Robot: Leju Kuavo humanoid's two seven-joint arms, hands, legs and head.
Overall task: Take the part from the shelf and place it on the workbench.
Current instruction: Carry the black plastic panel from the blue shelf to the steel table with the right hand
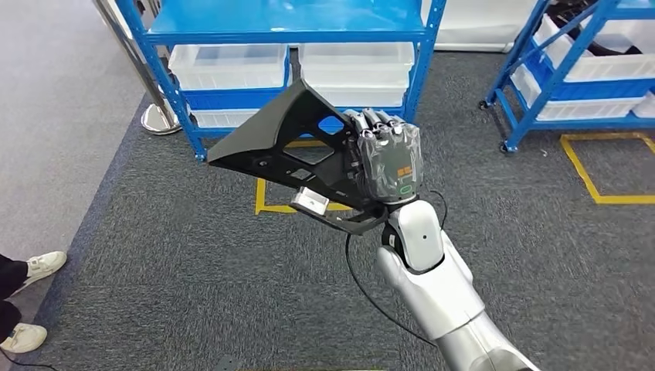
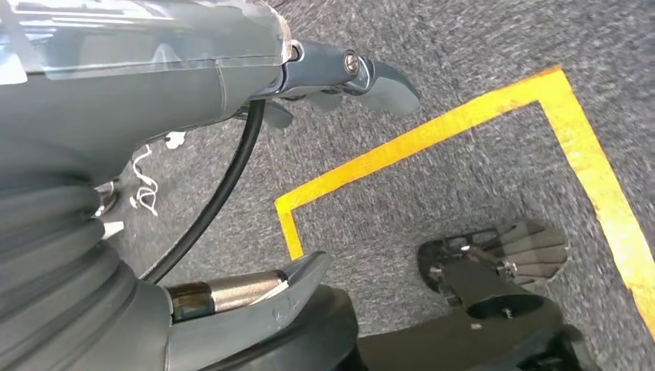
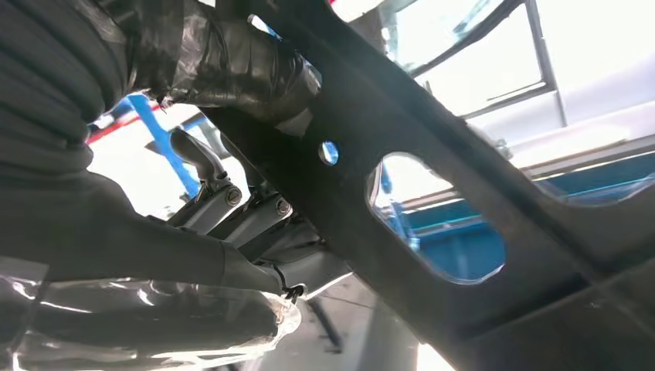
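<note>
Part (image 1: 286, 135), a black triangular bracket with cut-out openings, is up in the air over the grey carpet (image 1: 193, 294), our right hand (image 1: 390, 158) clenched around its edge. Behind it stands the blue shelf (image 1: 286, 23), whose white bins (image 1: 228, 66) we cannot see into. Our left hand (image 2: 232, 69) hangs above yellow floor tape (image 2: 432, 131), fingers loose and grasping nothing.
</note>
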